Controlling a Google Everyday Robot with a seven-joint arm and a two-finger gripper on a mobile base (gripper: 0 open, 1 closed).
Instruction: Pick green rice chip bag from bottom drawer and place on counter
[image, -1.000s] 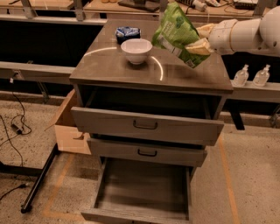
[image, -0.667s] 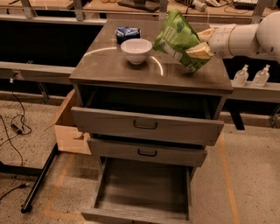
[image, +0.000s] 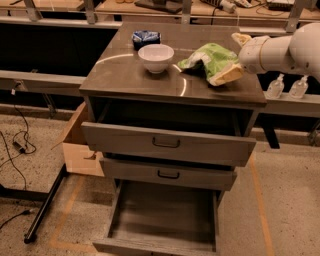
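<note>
Crinkled green rice chip bag (image: 209, 56) lies on the counter (image: 125, 75), end effector (image: 234, 56) touching it.

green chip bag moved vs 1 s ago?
Yes. The green rice chip bag has come down: it was held higher than the white bowl; now it lies on the counter right of it, with the gripper at its right end.

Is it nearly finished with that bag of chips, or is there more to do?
Nearly done. The green rice chip bag is out of the pulled-out bottom drawer and lies on the counter, right of the white bowl. In hand: the gripper sits at the bag's right end, fingers apart, one touching it. Left: draw the arm clear.
</note>
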